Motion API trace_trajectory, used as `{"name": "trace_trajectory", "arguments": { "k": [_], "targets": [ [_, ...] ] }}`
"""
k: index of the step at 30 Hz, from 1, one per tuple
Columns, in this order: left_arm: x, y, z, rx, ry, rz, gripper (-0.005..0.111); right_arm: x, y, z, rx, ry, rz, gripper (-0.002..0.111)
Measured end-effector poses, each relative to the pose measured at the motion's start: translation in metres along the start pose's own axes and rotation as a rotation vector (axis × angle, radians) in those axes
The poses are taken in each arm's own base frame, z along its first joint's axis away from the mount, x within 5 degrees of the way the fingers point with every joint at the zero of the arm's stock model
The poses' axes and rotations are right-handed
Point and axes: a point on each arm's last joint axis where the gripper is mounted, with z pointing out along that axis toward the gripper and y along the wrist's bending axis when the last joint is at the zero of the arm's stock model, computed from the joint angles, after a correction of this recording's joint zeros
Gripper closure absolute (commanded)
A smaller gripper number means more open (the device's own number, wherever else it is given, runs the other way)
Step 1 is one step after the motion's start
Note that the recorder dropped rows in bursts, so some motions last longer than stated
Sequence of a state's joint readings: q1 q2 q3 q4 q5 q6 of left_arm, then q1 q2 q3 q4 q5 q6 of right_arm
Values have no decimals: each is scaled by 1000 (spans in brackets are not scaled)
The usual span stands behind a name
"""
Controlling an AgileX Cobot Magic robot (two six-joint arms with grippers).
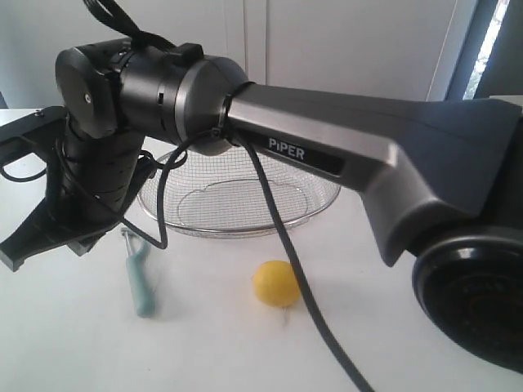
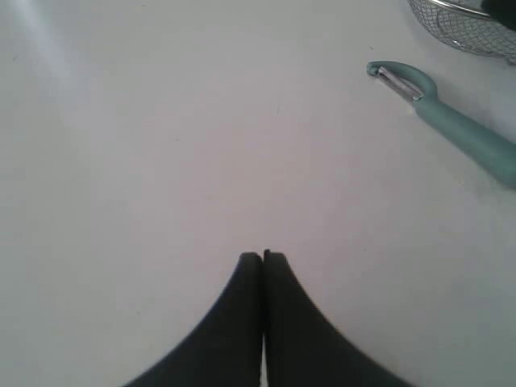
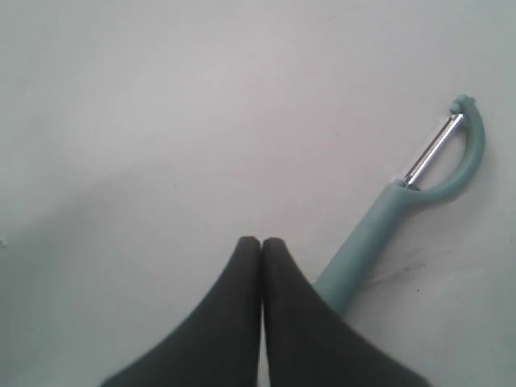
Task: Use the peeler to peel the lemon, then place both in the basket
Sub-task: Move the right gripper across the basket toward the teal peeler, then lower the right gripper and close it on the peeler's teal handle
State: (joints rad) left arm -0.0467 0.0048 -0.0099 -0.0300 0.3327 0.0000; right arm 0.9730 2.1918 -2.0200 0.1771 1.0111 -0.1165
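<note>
The yellow lemon lies on the white table in front of the wire-mesh basket, which holds nothing. To the lemon's left lies the teal peeler, its loop head toward the basket. My right arm reaches across to the left side. Its gripper is shut with nothing in it, well above the table beside the peeler's handle. My left gripper is also shut and empty over bare table, well away from the peeler. Neither wrist view shows the lemon.
A black cable hangs from the right arm and trails across the table just right of the lemon. The basket's edge shows in a corner of the left wrist view. The right arm's base fills the lower right.
</note>
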Motion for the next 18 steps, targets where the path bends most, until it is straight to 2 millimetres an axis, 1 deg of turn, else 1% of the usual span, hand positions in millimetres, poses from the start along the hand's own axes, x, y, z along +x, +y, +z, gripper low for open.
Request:
{"name": "trace_trajectory", "arguments": {
  "k": [2, 7, 13, 15, 18],
  "targets": [
    [0, 0, 0, 0, 0, 0, 107, 0, 0, 0, -2, 2, 19, 108],
    [0, 0, 0, 0, 0, 0, 107, 4, -3, 7, 27, 41, 157, 108],
    [0, 0, 0, 0, 0, 0, 107, 21, -18, 40, 154, 175, 274, 108],
    [0, 0, 0, 0, 0, 0, 107, 25, -20, 47, 174, 196, 292, 105],
    [0, 0, 0, 0, 0, 0, 107, 26, -21, 51, 177, 202, 313, 95]
  ]
}}
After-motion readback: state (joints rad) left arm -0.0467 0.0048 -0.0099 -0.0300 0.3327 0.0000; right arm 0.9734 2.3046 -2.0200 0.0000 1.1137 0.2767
